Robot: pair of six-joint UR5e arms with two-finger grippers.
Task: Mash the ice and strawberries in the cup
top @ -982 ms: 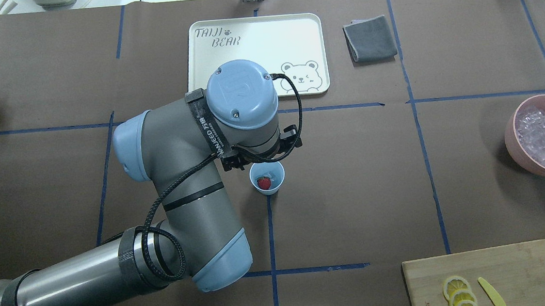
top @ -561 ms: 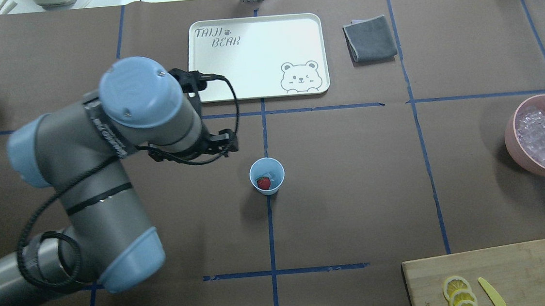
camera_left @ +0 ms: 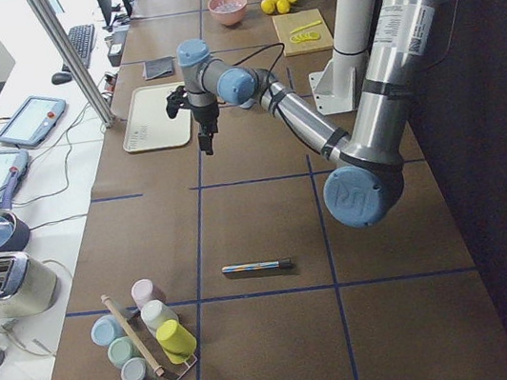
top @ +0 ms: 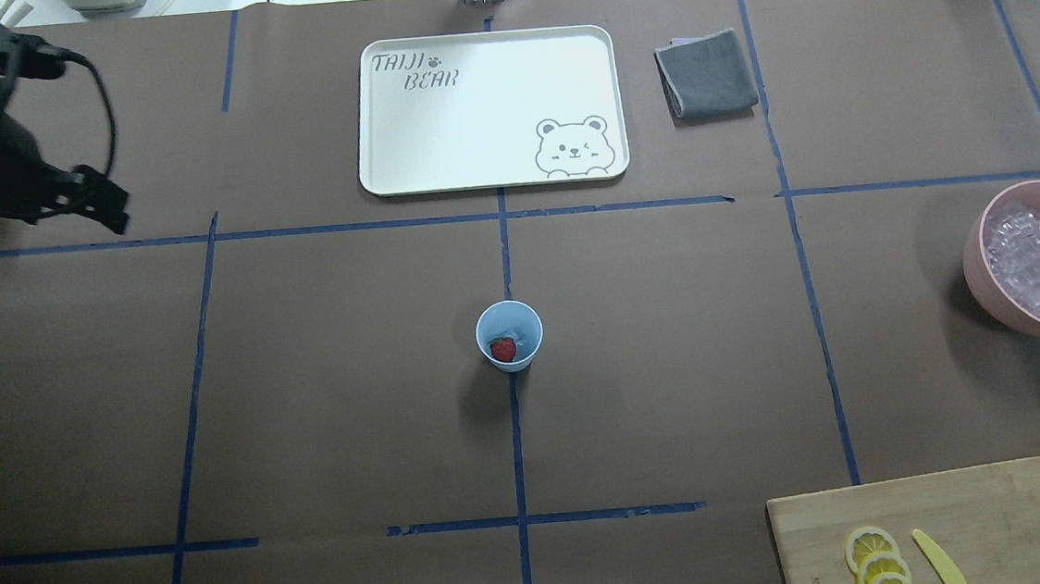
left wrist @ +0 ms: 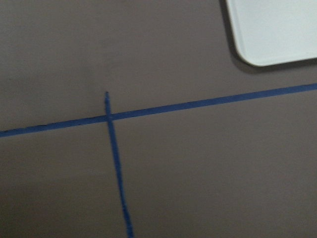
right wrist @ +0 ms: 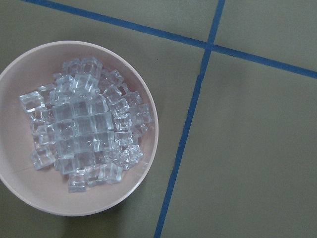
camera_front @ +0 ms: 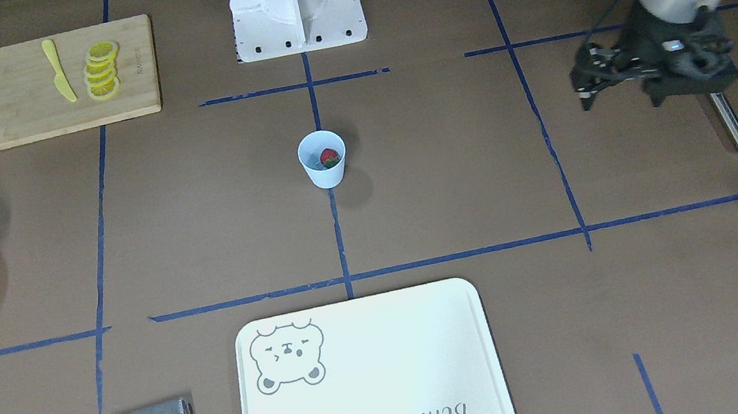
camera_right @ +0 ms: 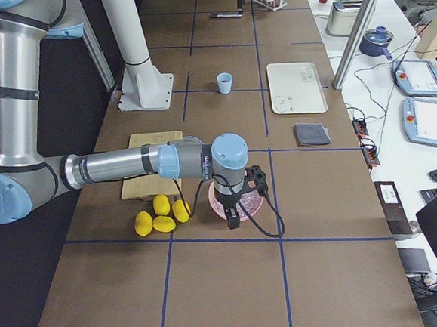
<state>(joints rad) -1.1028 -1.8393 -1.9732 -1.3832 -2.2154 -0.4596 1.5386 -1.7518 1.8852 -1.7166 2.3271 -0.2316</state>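
Strawberry sits inside smooth, tapered pale-blue cup.

Arm links were silver-grey metal tubes, black-banded. Joint caps were round, pale blue. Black cable looped beside left wrist. Base pedestal was white.

A robot lab. Big table covered in brown paper with blue tape lines. Control screens and keyboard on a side desk.
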